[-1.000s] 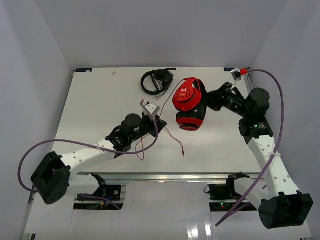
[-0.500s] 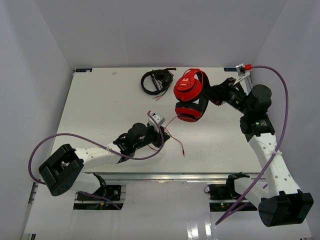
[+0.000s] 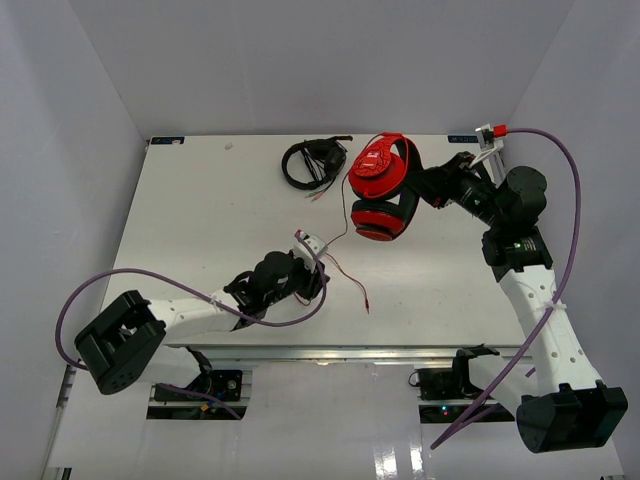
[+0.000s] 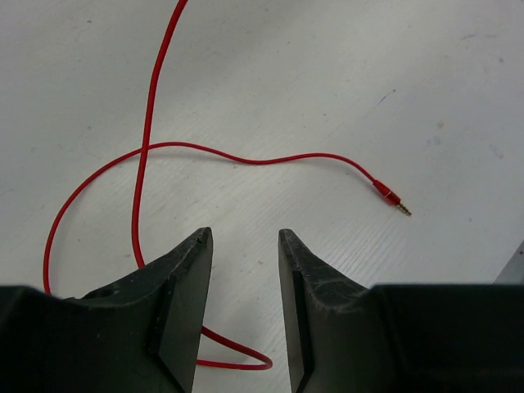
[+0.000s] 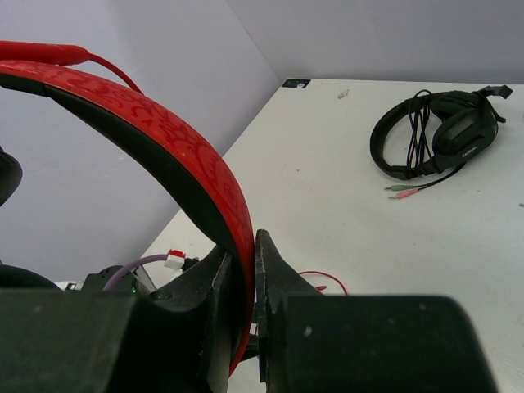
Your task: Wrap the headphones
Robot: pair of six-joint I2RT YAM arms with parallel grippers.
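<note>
Headphones (image 3: 378, 190) (red, over-ear, black-lined headband): upper centre of top view, headband clamped in right gripper (image 5: 250, 246) | left gripper (image 4: 244, 246): jaws apart above thin red cable (image 4: 246, 160) on white table (image 3: 200, 200)

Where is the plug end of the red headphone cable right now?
In the top view, the plug lies loose on the table just right of the left gripper, nearer the front edge than the headphones.

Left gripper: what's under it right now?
Bare table shows between the open fingers of the left gripper; nothing is held. The red cable loops ahead of them and curls back low between them. Where it runs beneath the fingers is covered.
</note>
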